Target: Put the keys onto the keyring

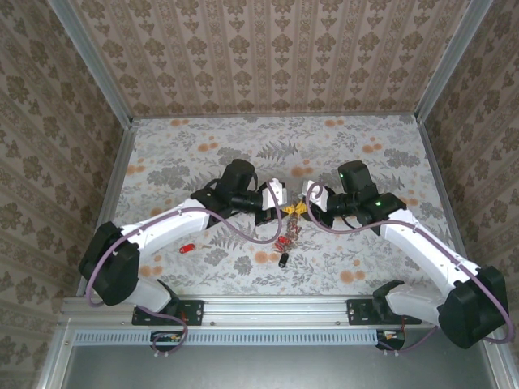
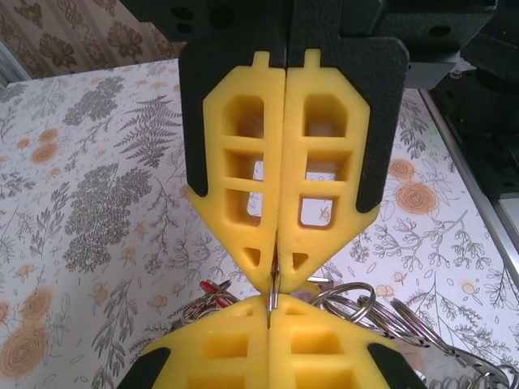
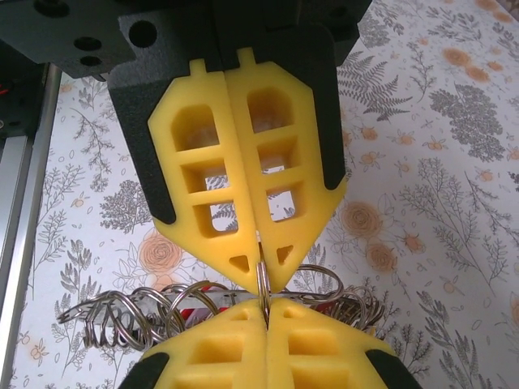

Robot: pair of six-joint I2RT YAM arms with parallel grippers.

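Now my L claw (image 2: 276, 282) and R claw (image 3: 261, 284) are both closed, tip to tip, each pinching thin wire of the keyring (image 3: 113, 312); red key (image 2: 212, 286) just beside.

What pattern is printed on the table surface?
The table has a floral print: grey ferns and orange flowers on white. Best in the left wrist view.
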